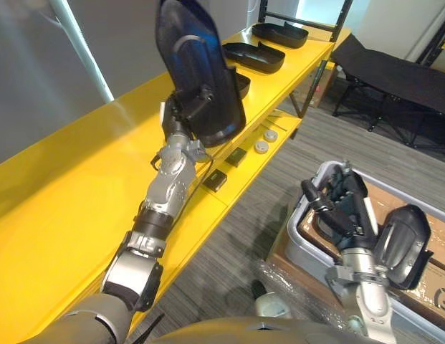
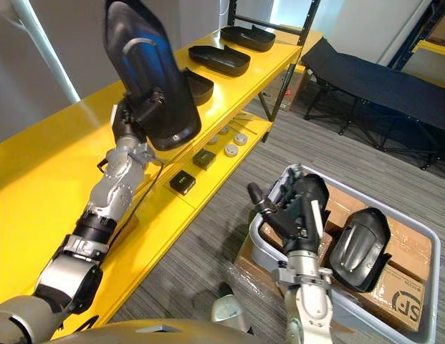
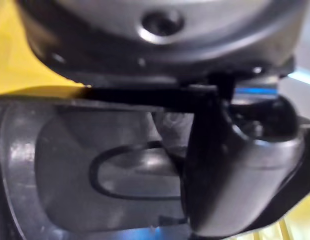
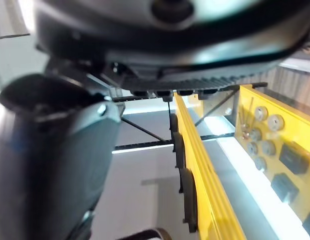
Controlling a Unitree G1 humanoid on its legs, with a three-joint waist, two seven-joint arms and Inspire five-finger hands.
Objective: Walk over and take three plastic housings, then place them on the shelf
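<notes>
Left hand (image 1: 179, 118) clenched, arm outstretched (right hand (image 1: 344, 215) low, fingers extended).

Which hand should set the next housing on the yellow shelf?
Left. The left hand grips a housing upright just above the yellow shelf, beside housings already placed. The right hand hangs open over the grey bin, away from the shelf.

- Held housing (image 1: 197, 72): black glossy plastic shell, elongated, rounded end up, raised oval outline on face. Stands near upright above top board of yellow shelf (image 1: 79, 165), lower end clasped in left hand (image 1: 180, 111).
- Three more housings in row along top board, hollow side up: nearest housing (image 2: 204, 86) partly hidden behind held housing, middle housing (image 1: 253, 56), far housing (image 1: 279, 34) by shelf end.
- Bin housing (image 1: 403, 247): rounded back up, leaning in grey bin (image 1: 295, 244) on floor, just beside right hand (image 1: 344, 211).
</notes>
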